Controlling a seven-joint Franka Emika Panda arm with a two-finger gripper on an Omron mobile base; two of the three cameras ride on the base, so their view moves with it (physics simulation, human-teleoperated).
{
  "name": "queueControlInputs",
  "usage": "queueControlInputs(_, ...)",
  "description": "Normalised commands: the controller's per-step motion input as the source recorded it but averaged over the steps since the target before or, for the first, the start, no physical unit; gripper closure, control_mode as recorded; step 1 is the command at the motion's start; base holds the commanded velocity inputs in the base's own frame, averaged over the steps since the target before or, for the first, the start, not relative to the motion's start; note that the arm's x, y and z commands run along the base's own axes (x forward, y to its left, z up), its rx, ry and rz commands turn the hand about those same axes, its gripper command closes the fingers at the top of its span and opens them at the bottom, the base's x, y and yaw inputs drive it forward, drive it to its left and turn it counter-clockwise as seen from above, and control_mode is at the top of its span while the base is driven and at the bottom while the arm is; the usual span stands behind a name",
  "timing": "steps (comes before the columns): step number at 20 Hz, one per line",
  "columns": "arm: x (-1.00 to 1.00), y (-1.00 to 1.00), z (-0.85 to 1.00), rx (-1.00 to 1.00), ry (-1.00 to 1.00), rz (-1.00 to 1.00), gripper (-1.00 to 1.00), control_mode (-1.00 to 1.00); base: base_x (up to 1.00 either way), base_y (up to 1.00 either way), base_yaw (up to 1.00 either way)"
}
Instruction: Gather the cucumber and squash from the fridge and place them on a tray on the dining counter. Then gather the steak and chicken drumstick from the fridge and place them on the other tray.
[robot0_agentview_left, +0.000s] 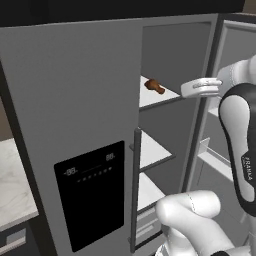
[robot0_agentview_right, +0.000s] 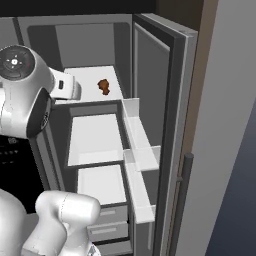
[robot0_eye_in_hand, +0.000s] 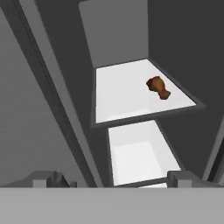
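On fridge (robot0_agentview_right: 170, 75) shelf, one chicken drumstick (robot0_eye_in_hand: 158, 86)

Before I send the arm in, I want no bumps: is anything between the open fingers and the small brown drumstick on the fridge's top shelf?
Nothing visible. The small brown lumpy chicken drumstick lies alone on the white top shelf of the grey fridge, right door open. The fingers stand open outside the shelf's front edge.

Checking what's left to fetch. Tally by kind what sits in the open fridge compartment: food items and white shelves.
Food items: 1, the chicken drumstick, lying on the top shelf.
White shelves: 3 showing in the right base view, the lower two bare.
Total: 4.
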Motion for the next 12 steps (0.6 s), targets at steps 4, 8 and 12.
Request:
queueControlInputs(4,0.24,-0.19,-0.14,-0.02,-0.01,0.00,-1.00,-1.00,0.00,0.00,0.00)
queueControlInputs(8,0.28,-0.17,-0.22,-0.04,0.00,0.00,-1.00,-1.00,0.00,0.00,0.00)
queueControlInputs(12,0.26,-0.07,-0.17,-0.05,0.00,0.00,-1.00,-1.00,0.00,0.00,0.00)
